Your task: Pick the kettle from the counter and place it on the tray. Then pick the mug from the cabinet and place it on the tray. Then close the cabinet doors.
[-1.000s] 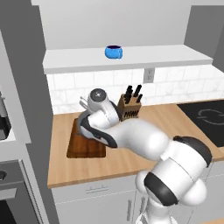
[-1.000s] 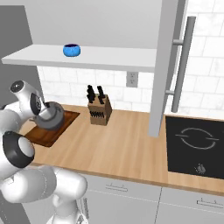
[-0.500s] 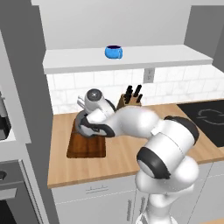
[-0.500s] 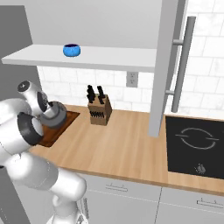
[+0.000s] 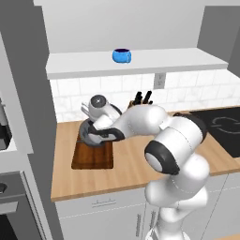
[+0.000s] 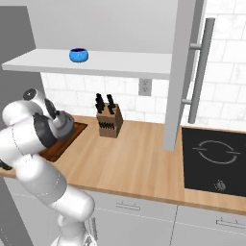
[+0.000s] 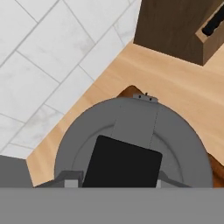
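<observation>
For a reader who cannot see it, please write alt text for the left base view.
The white arm reaches left, its gripper at the dark grey kettle over the back of the brown tray on the wood counter. A blue mug stands on the open cabinet's white shelf, and a knife block shows behind the arm.

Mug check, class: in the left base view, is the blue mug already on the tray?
No. The mug stands on the cabinet shelf, far above the tray.
</observation>
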